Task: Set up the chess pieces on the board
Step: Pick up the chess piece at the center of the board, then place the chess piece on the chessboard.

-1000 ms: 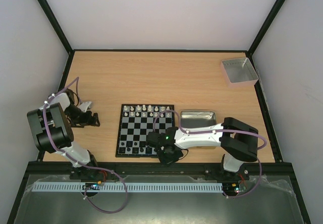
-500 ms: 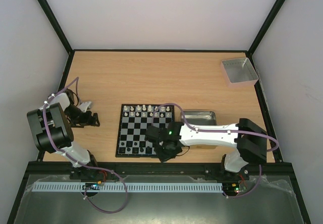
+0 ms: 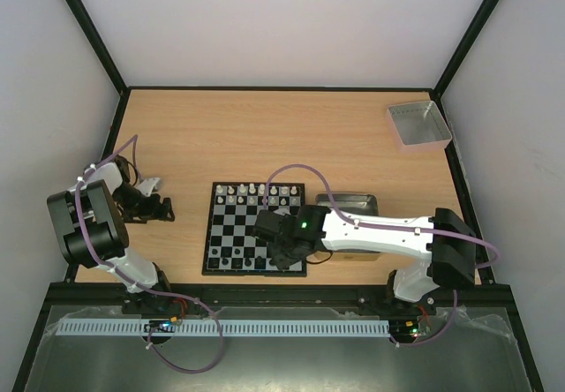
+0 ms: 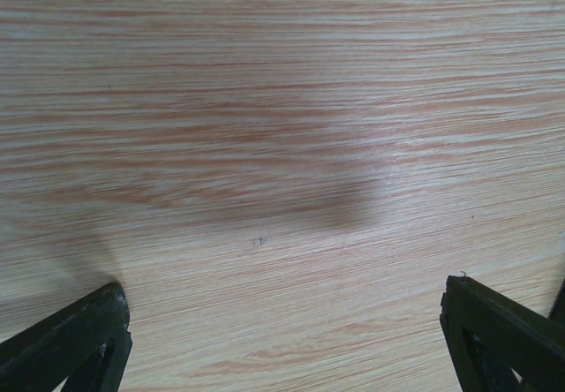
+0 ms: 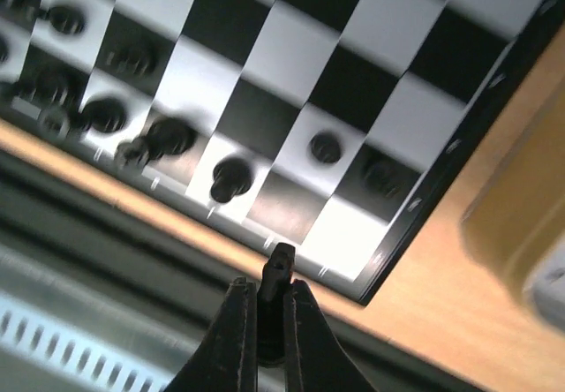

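The board [image 3: 231, 224] lies at the near edge of the table, about midway across, with white chess pieces [image 3: 252, 189] along its far rows and black ones [image 3: 231, 258] along its near rows. My right gripper [image 3: 281, 255] hangs over the board's near right corner. In the right wrist view the right gripper [image 5: 265, 288] is shut on a small black chess piece [image 5: 280, 264] that sticks out past the tips, above the board's [image 5: 353, 74] near edge. Other black pieces [image 5: 231, 176] stand on squares there. My left gripper [image 4: 282, 295] rests open over bare wood at the left.
A shallow metal tin [image 3: 349, 202] sits right of the board, partly under the right arm. A grey square tray [image 3: 418, 125] stands at the far right corner. Black frame rails border the table.
The right gripper has shut on a black piece and lifted, moving slightly left and forward, over the board's near right corner. The left arm has not moved.
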